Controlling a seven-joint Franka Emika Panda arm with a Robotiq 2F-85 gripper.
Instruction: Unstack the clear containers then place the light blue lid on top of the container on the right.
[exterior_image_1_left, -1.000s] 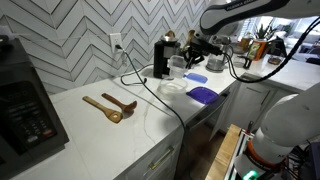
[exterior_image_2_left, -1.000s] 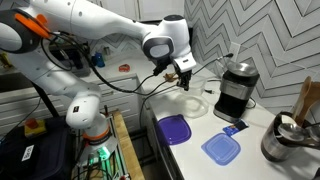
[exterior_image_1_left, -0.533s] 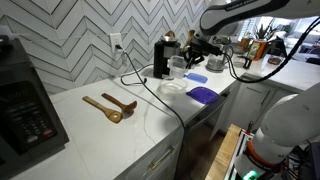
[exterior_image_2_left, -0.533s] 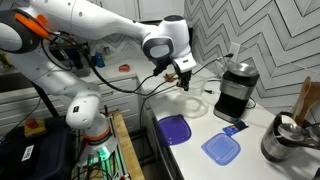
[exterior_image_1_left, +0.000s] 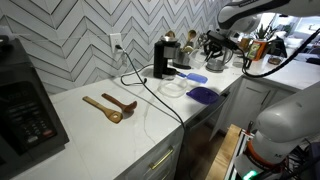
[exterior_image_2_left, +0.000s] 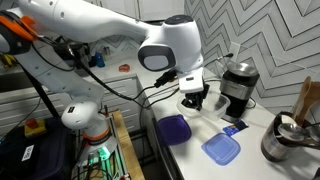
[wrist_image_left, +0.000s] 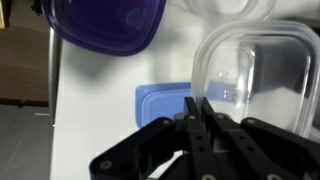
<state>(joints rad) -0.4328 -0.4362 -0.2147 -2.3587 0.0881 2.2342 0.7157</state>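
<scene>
In the wrist view my gripper (wrist_image_left: 197, 102) is shut on the left wall of one clear container (wrist_image_left: 255, 85), which hangs above the white counter. Just left of the fingers and below them lies the light blue lid (wrist_image_left: 163, 101). Part of a second clear container (wrist_image_left: 230, 6) shows at the top edge. In an exterior view that second container (exterior_image_1_left: 172, 88) stands on the counter in front of the coffee maker, and the gripper (exterior_image_1_left: 213, 48) is up and to its right. In an exterior view the gripper (exterior_image_2_left: 193, 98) hovers just beyond the light blue lid (exterior_image_2_left: 222, 148).
A larger, darker blue-purple lid (wrist_image_left: 100, 25) (exterior_image_2_left: 175, 129) lies beside the light blue one. A black coffee maker (exterior_image_2_left: 235, 88) with a trailing cable stands by the wall. Wooden spoons (exterior_image_1_left: 110, 106) lie mid-counter and a metal kettle (exterior_image_2_left: 285, 142) stands near the counter's end.
The arm has swung away from the coffee maker toward the two lids, taking the gripped clear container with it. The jaws stayed shut.
</scene>
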